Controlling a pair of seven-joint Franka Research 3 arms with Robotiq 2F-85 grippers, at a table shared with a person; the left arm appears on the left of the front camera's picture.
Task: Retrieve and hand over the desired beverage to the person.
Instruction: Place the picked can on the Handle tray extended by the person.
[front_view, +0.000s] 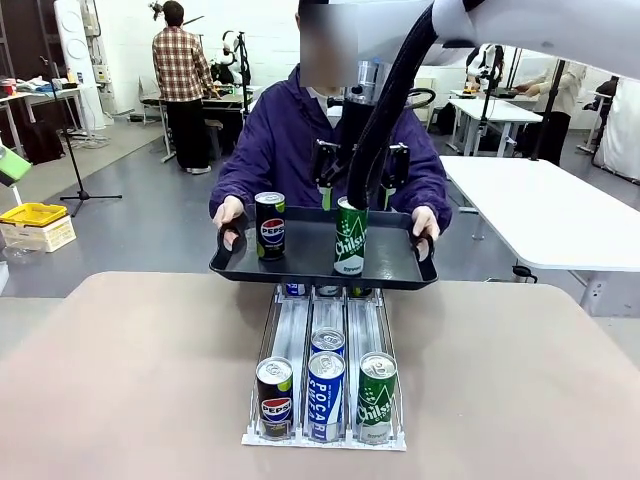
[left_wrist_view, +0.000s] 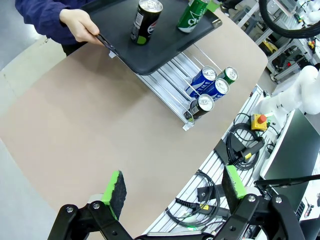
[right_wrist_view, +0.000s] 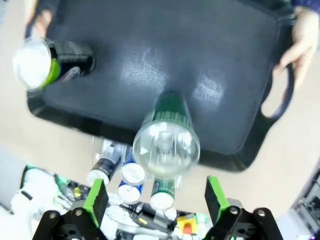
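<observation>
The person (front_view: 285, 130) in a dark purple jacket holds a black tray (front_view: 300, 262) with both hands over the table's far edge. On it stand a black Pepsi can (front_view: 270, 225) and a green Chilsung can (front_view: 350, 237). My right gripper (front_view: 355, 195) hangs open just above the green can, not touching it. In the right wrist view the green can's top (right_wrist_view: 166, 146) lies just ahead of my right gripper (right_wrist_view: 156, 200), with the Pepsi can (right_wrist_view: 37, 62) off to the left. My left gripper (left_wrist_view: 175, 187) is open and empty, high over the table, far from the tray (left_wrist_view: 125, 45).
A white wire rack (front_view: 325, 440) on the beige table (front_view: 120, 380) holds a Pepsi can (front_view: 274, 400), a blue Pocari can (front_view: 325, 398), a green can (front_view: 376, 398) and more cans (front_view: 327, 342) behind. The person's hands (right_wrist_view: 302, 40) grip the tray's handles.
</observation>
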